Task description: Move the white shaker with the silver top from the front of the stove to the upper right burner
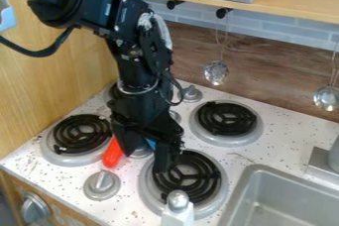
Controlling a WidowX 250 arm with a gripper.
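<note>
At the bottom edge, right of center, stands a white piece with a rounded silver top [177,200]. Lower right is the gray sink [246,183]; at lower left, a knob [33,207] sits on the wooden stove front. Just above these, a gray stovetop knob [102,185] lies below an orange-red object [112,153], left of center. The black gripper [143,161] hangs over the stove near the middle, its jaws apart, one beside the orange-red object, the other over the front-right burner [187,175]. A small blue part [151,143] shows between the jaws; whether it belongs to the orange-red object I cannot tell. The front-left burner [81,134] is at left, another burner [226,119] right of the arm. Farther back, two metal utensils hang against the backsplash [265,74], below a wooden shelf [298,3].
</note>
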